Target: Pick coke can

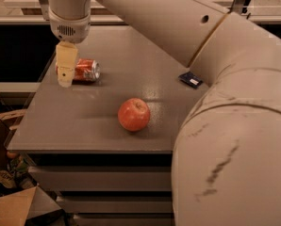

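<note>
The robot's arm (178,27) fills the right side of the view, rising from a broad segment in the foreground and reaching across the top towards the left, where its wrist turns straight down over the tabletop (112,62). The end effector (65,79) hangs vertically from the wrist at the left part of the tabletop, its pale tip still well above the tabletop, higher than the coke can (87,70). Whether it is open or closed cannot be told. The can lies on its side. An apple (134,114) sits nearer the front edge, and a dark packet (191,79) lies beside the arm.
</note>
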Tool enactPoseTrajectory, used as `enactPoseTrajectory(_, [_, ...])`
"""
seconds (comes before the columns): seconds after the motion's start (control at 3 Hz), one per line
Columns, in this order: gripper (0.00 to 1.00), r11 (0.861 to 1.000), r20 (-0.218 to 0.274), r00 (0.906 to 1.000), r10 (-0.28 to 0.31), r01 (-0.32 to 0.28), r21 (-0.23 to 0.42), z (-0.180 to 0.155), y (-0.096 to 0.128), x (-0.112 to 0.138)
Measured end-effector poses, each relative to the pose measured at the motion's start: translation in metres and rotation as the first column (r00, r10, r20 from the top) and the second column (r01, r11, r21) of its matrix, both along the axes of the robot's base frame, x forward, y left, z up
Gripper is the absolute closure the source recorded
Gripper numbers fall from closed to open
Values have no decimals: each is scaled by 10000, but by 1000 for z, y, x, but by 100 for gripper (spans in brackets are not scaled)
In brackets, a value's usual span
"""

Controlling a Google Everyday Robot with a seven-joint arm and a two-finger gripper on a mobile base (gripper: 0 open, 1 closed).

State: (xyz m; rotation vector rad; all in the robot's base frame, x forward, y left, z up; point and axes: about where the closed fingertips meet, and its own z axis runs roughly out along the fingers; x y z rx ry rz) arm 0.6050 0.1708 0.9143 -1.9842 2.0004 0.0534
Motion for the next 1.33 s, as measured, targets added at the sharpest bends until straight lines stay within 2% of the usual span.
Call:
enactPoseTrajectory(0.67, [0, 9988, -551, 9973, 490, -487, 69, -36, 24, 0])
enactPoseTrajectory(1.0, [0, 9990, -903, 9949, 451, -445, 82, -58, 22, 5])
enactPoseTrajectory(1.33, [18, 9992, -1076, 9934, 389, -381, 98, -71, 16, 7])
